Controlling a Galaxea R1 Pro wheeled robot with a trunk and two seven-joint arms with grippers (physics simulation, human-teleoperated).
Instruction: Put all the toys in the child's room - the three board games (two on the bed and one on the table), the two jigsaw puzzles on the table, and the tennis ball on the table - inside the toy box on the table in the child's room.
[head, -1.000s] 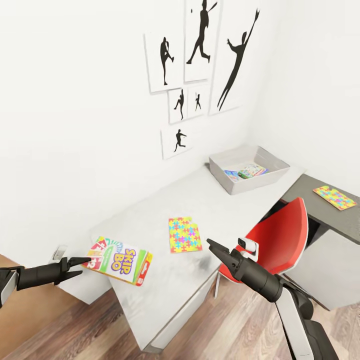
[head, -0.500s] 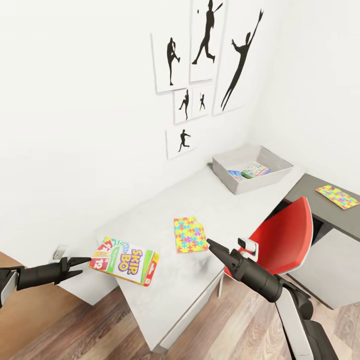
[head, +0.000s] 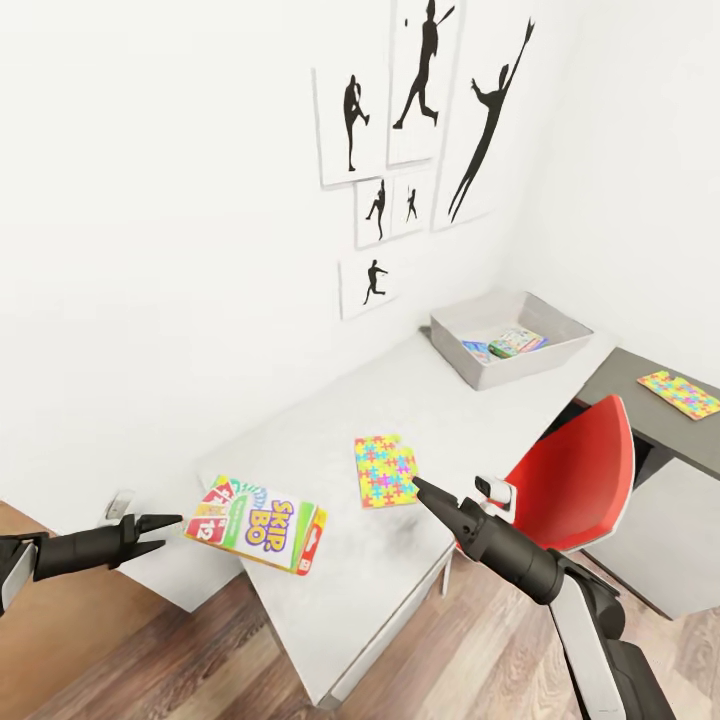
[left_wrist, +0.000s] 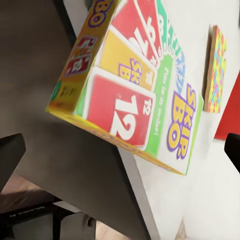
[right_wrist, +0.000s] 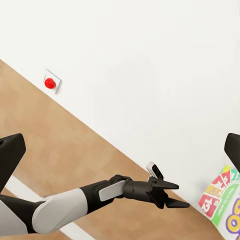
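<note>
A Skip-Bo board game (head: 262, 522) lies on the near left corner of the table (head: 440, 395). My left gripper (head: 172, 530) hangs open just left of it, a small gap away. In the left wrist view the board game (left_wrist: 135, 85) lies between the spread fingers (left_wrist: 10, 155). One jigsaw puzzle (head: 385, 470) lies mid-table, and my right gripper (head: 420, 487) is open in front of it. Another jigsaw puzzle (head: 680, 393) rests on the dark top at the right. The toy box (head: 560, 355) stands at the far end and holds other board games (head: 512, 343). The tennis ball and the bed are out of view.
A red chair (head: 575, 480) stands at the table's front edge, right of my right arm. Baseball silhouette pictures (head: 420, 120) hang on the white wall. A red wall button (right_wrist: 49, 83) shows in the right wrist view. Wood floor runs below the table.
The camera has moved, so the table and its things sit further right in the picture. The gap between my left gripper and the Skip-Bo board game has widened. Both grippers remain open.
</note>
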